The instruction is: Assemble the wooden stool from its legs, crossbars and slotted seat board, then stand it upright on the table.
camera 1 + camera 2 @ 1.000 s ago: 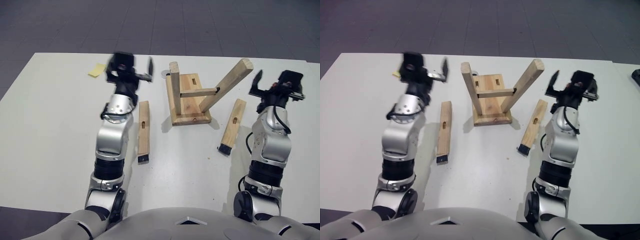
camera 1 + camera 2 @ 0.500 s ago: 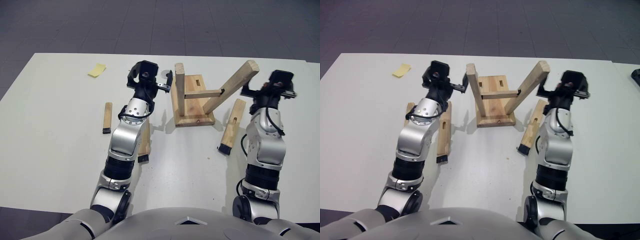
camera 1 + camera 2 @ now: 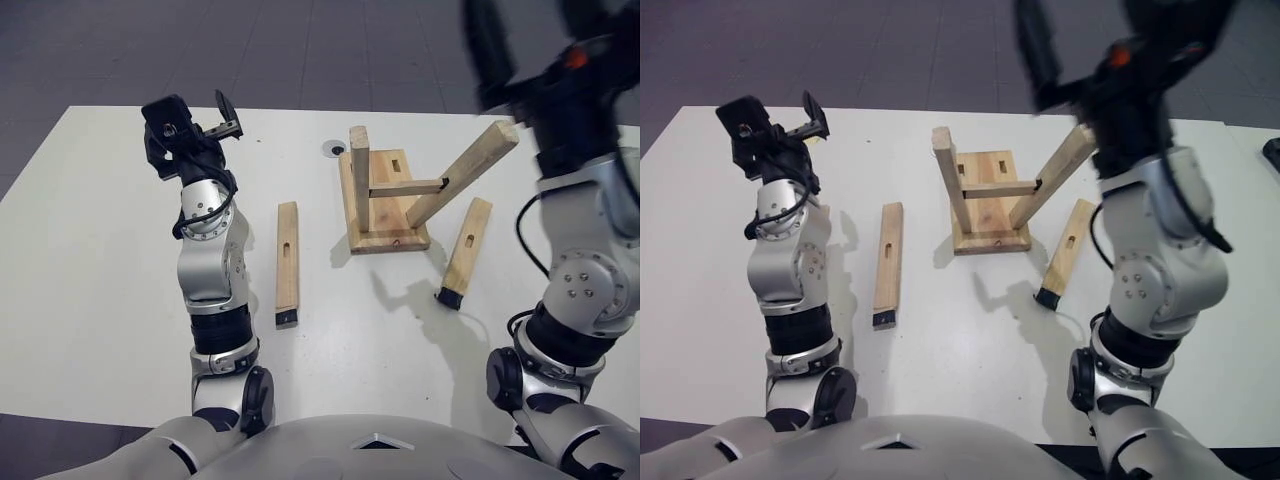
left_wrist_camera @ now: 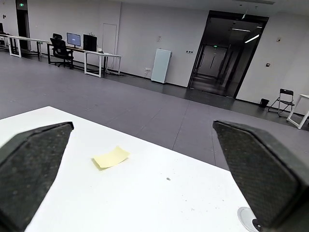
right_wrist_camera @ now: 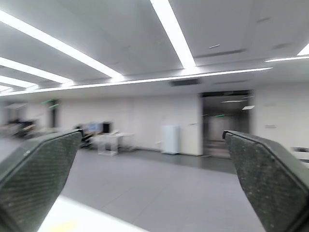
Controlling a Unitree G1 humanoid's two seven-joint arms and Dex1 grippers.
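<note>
starting on the left: got the left gripper (image 4: 142,126) held up over the far left part of the white table (image 3: 90,260), with its pads (image 4: 34,169) spread wide apart and nothing between them. can make out a yellow sticky note (image 4: 111,157) lying flat on the tabletop out past those pads, plus a small round hole (image 3: 333,148) in the table further right, near the far edge. moving on, got a loose leg (image 3: 287,258) lying flat, pointing roughly front to back, with a slot facing up and a dark cap on its near end, well apart from the left gripper and just left of the half-built stool. in the middle, looking at the seat board (image 3: 388,205) lying flat on the table with slots showing, an upright leg (image 3: 360,175) standing at its left edge, and a crossbar (image 3: 408,187) running sideways from that to a leaning leg (image 3: 465,170), tilted out to the right past the board's right edge. just right of the board, got a second loose leg (image 3: 467,248) flat on the table, dark cap at the near end too, not touching the board as far as can be told. over on the right, got the right gripper (image 5: 153,134) way up above the table, blurred in the head views, with pads (image 5: 38,174) wide apart and gripping nothing.
</note>
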